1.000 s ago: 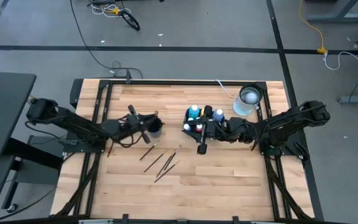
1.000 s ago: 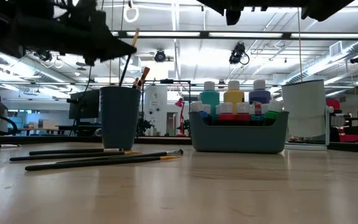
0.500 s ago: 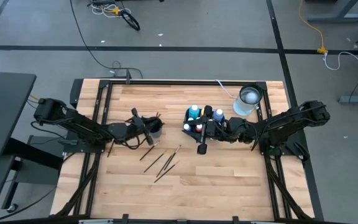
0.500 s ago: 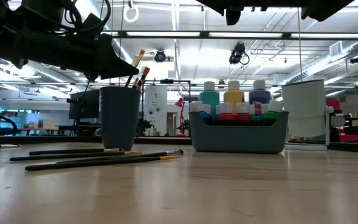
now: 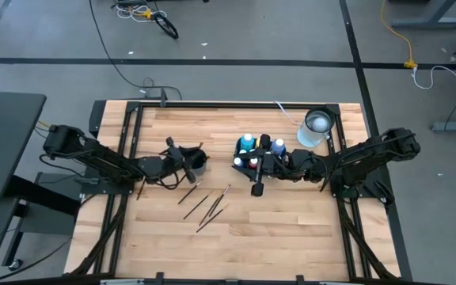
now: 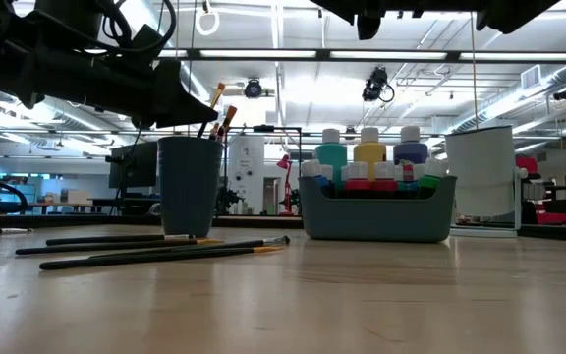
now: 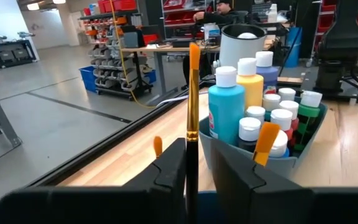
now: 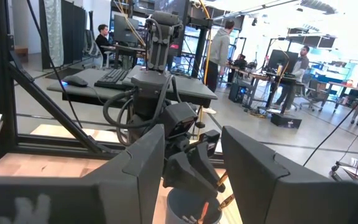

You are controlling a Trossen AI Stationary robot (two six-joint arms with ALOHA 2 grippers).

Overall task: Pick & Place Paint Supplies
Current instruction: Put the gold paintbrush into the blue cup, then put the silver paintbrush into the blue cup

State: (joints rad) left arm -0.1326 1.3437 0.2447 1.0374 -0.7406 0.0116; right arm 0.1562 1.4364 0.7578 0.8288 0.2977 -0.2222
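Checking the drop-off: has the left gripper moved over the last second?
Yes. The left gripper has moved toward the dark cup and lower, bringing its paintbrush down into it.

Legible text, labels, brands, numbers, signs: none. Bottles (image 7: 247,99) show no readable labels; background room signage too small to make out.
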